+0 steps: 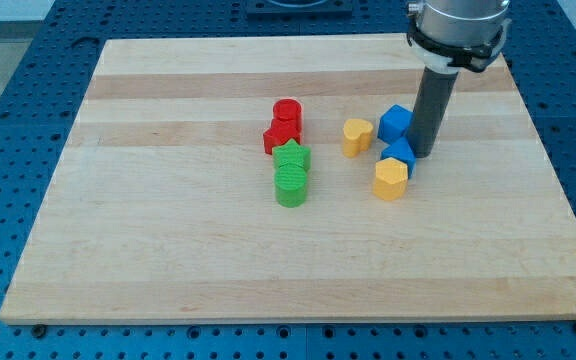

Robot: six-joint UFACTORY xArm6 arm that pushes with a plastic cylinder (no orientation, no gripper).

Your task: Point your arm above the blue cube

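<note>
Nearest to us sit a green round block (291,187) and a yellow block (391,179). A bit farther, a green star (292,156) touches the green round one, and a small blue block (400,152) touches the yellow one. Farther still are two red blocks (284,126), a yellow heart (357,136) and the blue cube (395,122) on the right. My tip (425,153) stands just right of the cube. There are no jaws, only a rod. The cube looks light, hard and easy to slide, so I guess a soft push on a flat side works best.
</note>
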